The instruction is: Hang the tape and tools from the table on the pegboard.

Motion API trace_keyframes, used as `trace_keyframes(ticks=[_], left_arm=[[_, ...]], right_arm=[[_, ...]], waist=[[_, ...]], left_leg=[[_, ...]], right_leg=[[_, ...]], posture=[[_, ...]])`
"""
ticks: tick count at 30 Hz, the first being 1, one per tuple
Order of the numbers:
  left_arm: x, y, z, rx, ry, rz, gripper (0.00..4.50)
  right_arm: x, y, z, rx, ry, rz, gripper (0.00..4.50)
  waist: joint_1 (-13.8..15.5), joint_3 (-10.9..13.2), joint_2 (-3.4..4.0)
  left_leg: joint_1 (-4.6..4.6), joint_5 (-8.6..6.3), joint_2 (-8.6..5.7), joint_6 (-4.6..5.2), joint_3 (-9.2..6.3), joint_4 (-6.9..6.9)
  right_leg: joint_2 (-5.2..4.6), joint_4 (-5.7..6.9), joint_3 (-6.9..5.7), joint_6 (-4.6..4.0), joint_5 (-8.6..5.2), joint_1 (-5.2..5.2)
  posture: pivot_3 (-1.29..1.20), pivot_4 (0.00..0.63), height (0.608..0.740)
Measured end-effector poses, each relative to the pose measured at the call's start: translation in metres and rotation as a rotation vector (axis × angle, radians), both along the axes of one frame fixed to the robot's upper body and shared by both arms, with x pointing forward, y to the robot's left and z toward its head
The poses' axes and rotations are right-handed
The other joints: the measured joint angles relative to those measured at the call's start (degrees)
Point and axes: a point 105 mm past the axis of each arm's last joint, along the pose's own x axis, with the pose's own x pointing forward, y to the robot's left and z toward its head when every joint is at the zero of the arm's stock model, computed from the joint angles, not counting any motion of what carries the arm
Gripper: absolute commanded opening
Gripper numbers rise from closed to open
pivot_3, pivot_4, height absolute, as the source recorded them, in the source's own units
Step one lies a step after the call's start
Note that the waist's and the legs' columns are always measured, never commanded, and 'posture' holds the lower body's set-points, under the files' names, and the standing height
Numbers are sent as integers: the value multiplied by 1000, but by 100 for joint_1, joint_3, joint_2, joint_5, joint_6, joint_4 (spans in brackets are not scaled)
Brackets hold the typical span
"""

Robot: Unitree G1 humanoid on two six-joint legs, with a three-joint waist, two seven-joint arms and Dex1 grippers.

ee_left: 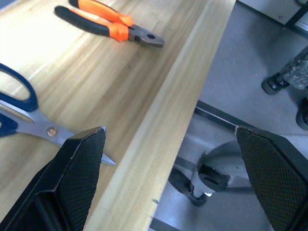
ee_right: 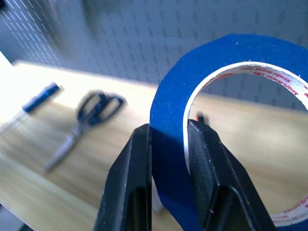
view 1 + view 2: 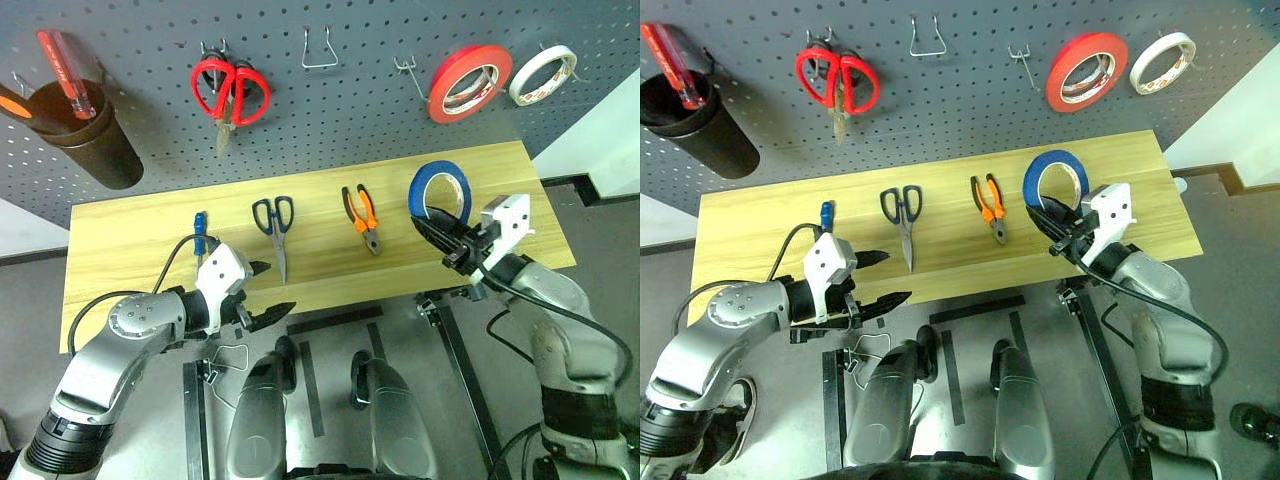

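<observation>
Nearest, the left gripper (image 3: 272, 290) hangs at the front edge of the tabletop (image 3: 130, 250), its fingers spread wide and empty. The right gripper (image 2: 168, 144) pinches the wall of the blue tape (image 3: 441, 190), held upright above the tabletop (one finger inside the ring, one outside). Further back lie the blue screwdriver (image 3: 200, 232), dark blue scissors (image 3: 274, 224) and pliers (image 3: 361, 215); behind them stands the pegboard (image 3: 340, 110).
</observation>
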Motion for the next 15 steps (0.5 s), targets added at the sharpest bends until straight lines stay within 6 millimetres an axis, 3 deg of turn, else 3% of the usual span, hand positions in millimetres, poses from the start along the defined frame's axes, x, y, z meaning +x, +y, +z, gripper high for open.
trace_keyframes(ticks=[3,11,15], left_arm=[[4,0,3,-4,-20,-7,4500],[11,5,-3,-8,-30,24,4500],[12,6,-5,-9,-27,32,4500]], right_arm=[[-6,1,18,9,-65,-20,698],[5,5,57,20,-218,-77,698],[14,15,47,-4,-184,-48,698]], waist=[[-11,-15,-8],[-10,-19,-12],[-2,-23,-17]], left_leg=[[1,2,0,-2,0,0],[1,6,1,-2,1,2],[1,7,0,-1,12,9]], right_leg=[[8,0,0,0,0,0],[21,3,0,0,1,-1],[21,5,-1,1,1,2]], posture=[[58,321,717],[62,320,717],[58,324,717]])
